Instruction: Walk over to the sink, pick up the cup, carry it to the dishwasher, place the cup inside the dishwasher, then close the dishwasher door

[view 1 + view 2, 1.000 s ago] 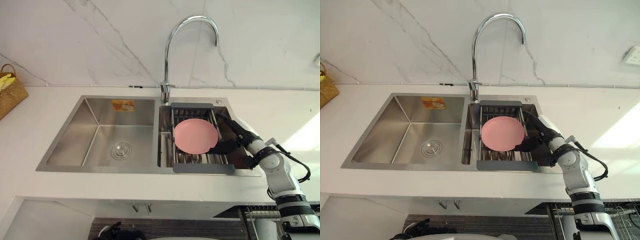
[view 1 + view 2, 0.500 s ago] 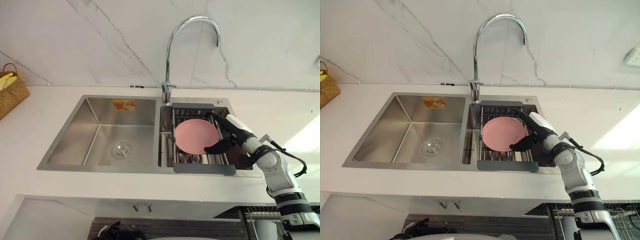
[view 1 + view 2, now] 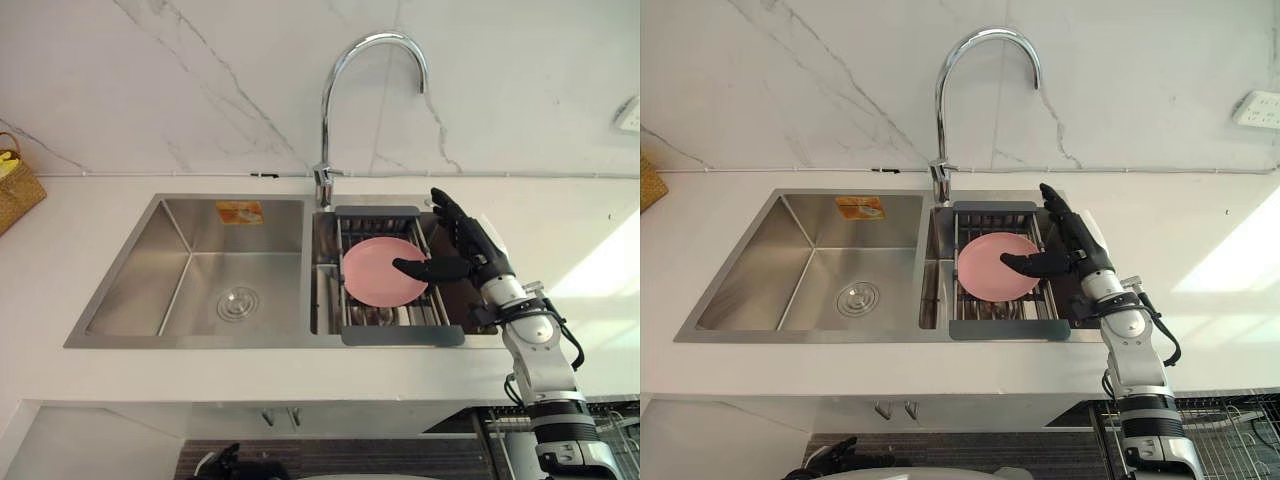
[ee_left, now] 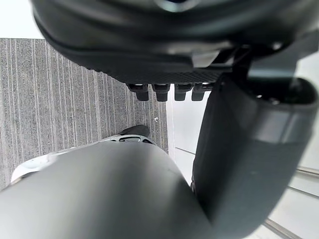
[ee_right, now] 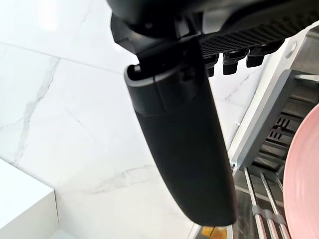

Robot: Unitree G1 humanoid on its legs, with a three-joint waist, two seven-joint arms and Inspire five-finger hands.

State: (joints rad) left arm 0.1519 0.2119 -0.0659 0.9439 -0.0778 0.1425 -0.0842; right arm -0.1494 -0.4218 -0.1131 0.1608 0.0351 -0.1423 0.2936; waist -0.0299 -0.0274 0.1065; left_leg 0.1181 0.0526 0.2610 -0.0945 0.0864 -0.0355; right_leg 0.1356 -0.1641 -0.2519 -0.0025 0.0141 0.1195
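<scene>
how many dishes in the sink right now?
1: a pink plate on the drain rack in the right basin, by the open right hand. Anything beneath the plate would be hidden.

A round pink plate (image 3: pixel 372 275) rests on the rack (image 3: pixel 402 336) in the sink's (image 3: pixel 185 262) right basin.

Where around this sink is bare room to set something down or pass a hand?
Bare: the left basin around its drain; the counter right of the sink; the counter between sink and basket. Crowded: the right basin, with rack, pink plate and the open right robot hand.
</scene>
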